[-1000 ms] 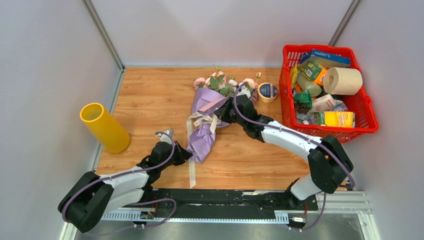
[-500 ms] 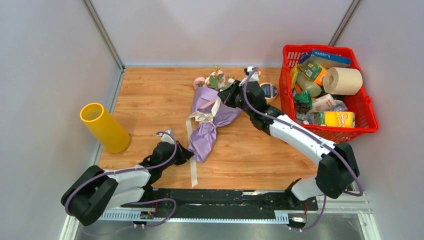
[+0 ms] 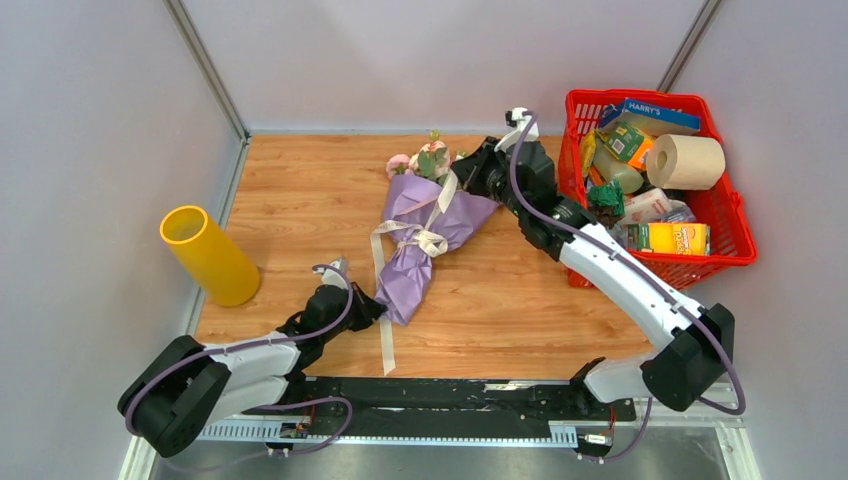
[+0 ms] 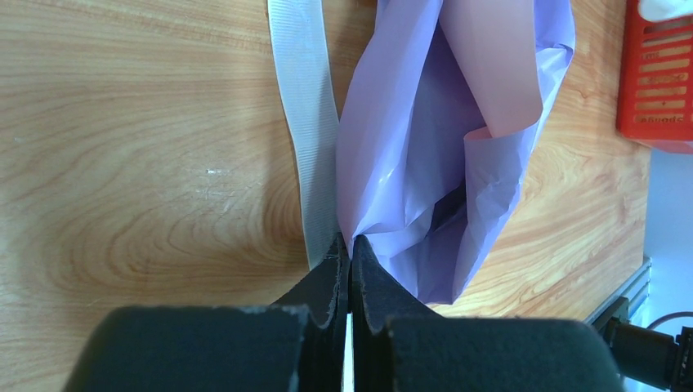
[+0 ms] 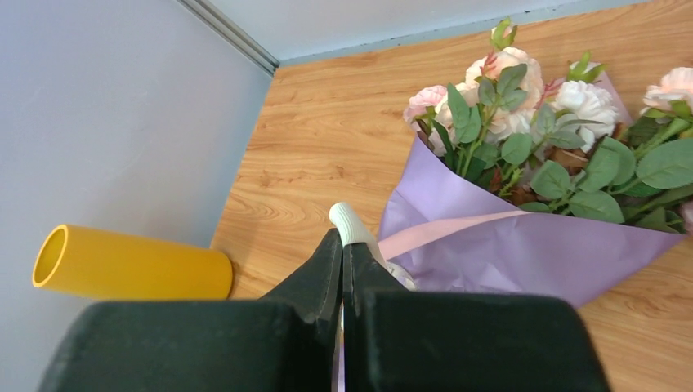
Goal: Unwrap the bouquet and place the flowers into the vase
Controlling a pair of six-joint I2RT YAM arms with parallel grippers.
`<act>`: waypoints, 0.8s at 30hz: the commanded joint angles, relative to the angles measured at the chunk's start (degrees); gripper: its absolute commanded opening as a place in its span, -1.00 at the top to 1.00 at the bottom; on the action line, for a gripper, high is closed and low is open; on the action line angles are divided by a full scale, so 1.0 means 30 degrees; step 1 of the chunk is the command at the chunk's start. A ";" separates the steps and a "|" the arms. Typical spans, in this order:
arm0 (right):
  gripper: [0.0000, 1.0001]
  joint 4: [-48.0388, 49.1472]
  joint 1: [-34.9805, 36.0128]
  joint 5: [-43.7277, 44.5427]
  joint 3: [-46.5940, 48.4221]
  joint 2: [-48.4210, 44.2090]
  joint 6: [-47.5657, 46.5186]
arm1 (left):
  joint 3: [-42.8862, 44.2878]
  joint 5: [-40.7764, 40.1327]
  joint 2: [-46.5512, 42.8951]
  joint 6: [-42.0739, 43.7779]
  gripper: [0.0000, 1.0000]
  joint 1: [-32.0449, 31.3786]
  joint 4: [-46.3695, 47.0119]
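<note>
**Two claws grip wrapped bouquet at opposite ends**

The left claw [image 4: 350,249], its fingers pressed together, pinches the lilac wrapping paper [image 4: 425,163] at the narrow bottom tip of the cone; a loose tail of the cream ribbon [image 4: 306,122] lies flat on the wood just beside those fingertips. The right claw [image 5: 344,245], likewise closed, nips another end of the ribbon, which pokes out pale from between its fingertips; seen from overhead, that strand runs from the bow [image 3: 428,240] at the cone's waist up to the claw at the paper's upper right edge.

Between the two claws the bouquet [image 3: 415,225] lies on its side near the middle of the wooden table [image 3: 300,190], tip toward the arm bases and open mouth toward the far wall; the paper's pink inner face shows along a fold. The flowers [image 5: 523,98], pink and cream blooms among green leaves, sit in that open mouth, just beyond the right claw and wrapped in the paper.

The yellow vase [image 3: 208,255] stands at the table's left edge, well apart from the bouquet and from both claws; a red basket [image 3: 700,262] packed with groceries sits at the right edge, the right arm reaching past its near left corner.
</note>
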 commanded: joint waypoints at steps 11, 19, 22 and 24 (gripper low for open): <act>1.00 -0.2785 -0.0058 0.0685 0.0700 -0.4011 -0.2001 | -0.1499 -0.0868 -0.0151 -0.0230 1.00 -0.0235 -0.0901; 1.00 -0.0502 0.0380 -0.4443 -0.5389 -0.3804 -0.0417 | -0.1148 -0.0516 -0.0414 -0.0172 1.00 -0.0557 -0.1310; 1.00 0.0114 0.0936 -0.6517 -0.7529 -0.4332 -0.1029 | -0.1148 -0.0341 -0.0882 -0.0377 1.00 -0.0674 -0.1398; 1.00 0.0028 0.1229 -0.8421 -0.8353 -0.4245 -0.1965 | -0.1119 -0.0194 -0.1234 -0.0232 1.00 -0.0762 -0.1485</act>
